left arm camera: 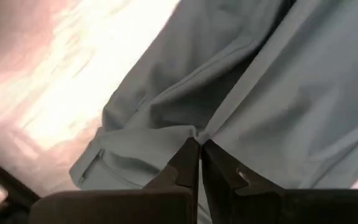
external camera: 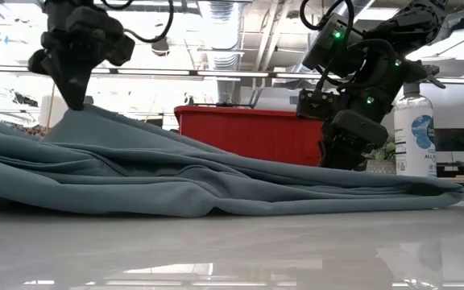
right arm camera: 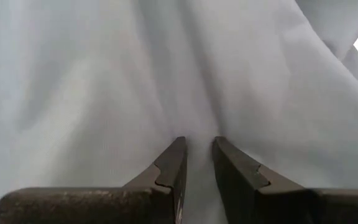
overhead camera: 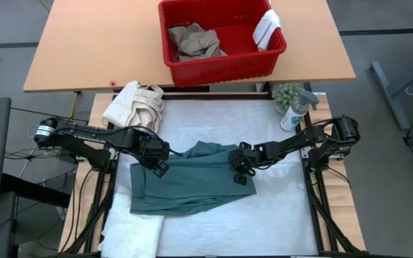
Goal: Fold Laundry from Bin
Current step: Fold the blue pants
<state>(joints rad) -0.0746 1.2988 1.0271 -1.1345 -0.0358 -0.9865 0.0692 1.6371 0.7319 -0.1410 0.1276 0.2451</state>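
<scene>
The left gripper (overhead camera: 159,166) is pinched tight on the teal garment's (overhead camera: 188,186) edge and the right gripper (overhead camera: 239,172) nips a fold opposite, so now open the left, keeping the right still and low on the cloth.

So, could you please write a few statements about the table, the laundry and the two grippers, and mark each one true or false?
1. The left gripper is shut on the teal garment. True.
2. The red bin is empty. False: tan trousers lie inside and a white cloth hangs over its rim.
3. The right gripper pinches the teal garment. True.
4. The spray bottle stands inside the bin. False: it stands outside, near the right arm.
5. The cream canvas cloth lies left of the garment's top. True.
</scene>
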